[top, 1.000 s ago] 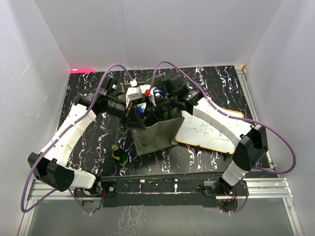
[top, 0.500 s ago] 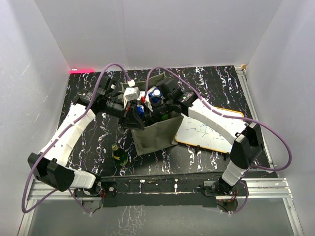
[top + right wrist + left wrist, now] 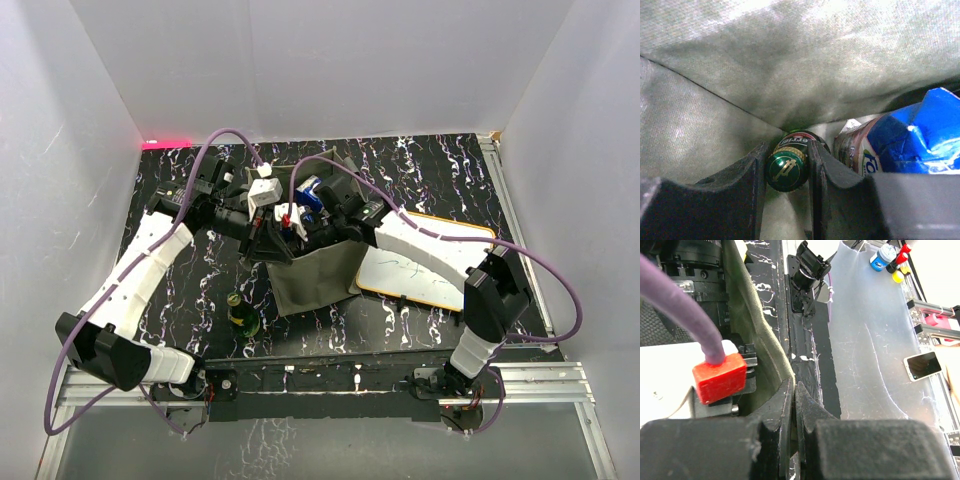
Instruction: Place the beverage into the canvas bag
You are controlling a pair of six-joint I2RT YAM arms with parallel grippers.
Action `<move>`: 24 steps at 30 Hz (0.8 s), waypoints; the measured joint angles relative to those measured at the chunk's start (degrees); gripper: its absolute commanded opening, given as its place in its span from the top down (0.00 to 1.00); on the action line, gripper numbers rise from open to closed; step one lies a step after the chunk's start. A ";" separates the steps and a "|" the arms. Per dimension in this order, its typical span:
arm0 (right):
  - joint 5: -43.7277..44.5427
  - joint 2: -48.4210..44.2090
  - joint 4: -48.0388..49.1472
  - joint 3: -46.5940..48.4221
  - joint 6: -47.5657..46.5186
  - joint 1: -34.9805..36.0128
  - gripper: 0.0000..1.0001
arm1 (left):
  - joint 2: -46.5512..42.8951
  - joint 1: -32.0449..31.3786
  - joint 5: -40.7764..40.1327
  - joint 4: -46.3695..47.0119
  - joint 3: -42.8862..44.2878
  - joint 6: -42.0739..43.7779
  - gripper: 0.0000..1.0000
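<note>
The beverage is a green glass bottle (image 3: 786, 170) with a gold-printed cap. My right gripper (image 3: 787, 150) is shut on its neck, and both are down inside the canvas bag (image 3: 740, 75), close to a corner of its olive-grey cloth. In the top view the bag (image 3: 325, 275) stands between the arms, with the right gripper (image 3: 300, 222) reaching into its open mouth. My left gripper (image 3: 794, 388) is shut on the bag's front rim (image 3: 757, 335), pinching the cloth. In the top view that left gripper (image 3: 268, 238) sits at the bag's front edge.
A blue and white packet (image 3: 905, 137) lies in the bag beside the bottle. Another green bottle (image 3: 242, 316) stands on the table left of the bag. A framed whiteboard (image 3: 425, 265) lies to the right. White walls enclose the table.
My right arm has reached deeper into the bag with the bottle. The left arm has kept its hold on the rim.
</note>
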 measured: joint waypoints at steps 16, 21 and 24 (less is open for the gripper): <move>0.66 -1.49 9.70 -4.85 8.20 0.44 0.92 | 0.00 0.72 1.11 0.04 0.00 1.14 1.00; 0.15 -1.49 9.92 -4.85 8.79 0.44 0.92 | -0.02 0.72 1.22 0.02 -0.09 1.64 1.00; -0.22 -1.49 9.90 -4.87 8.39 0.44 0.92 | 0.00 0.72 1.27 0.02 -0.09 1.73 1.00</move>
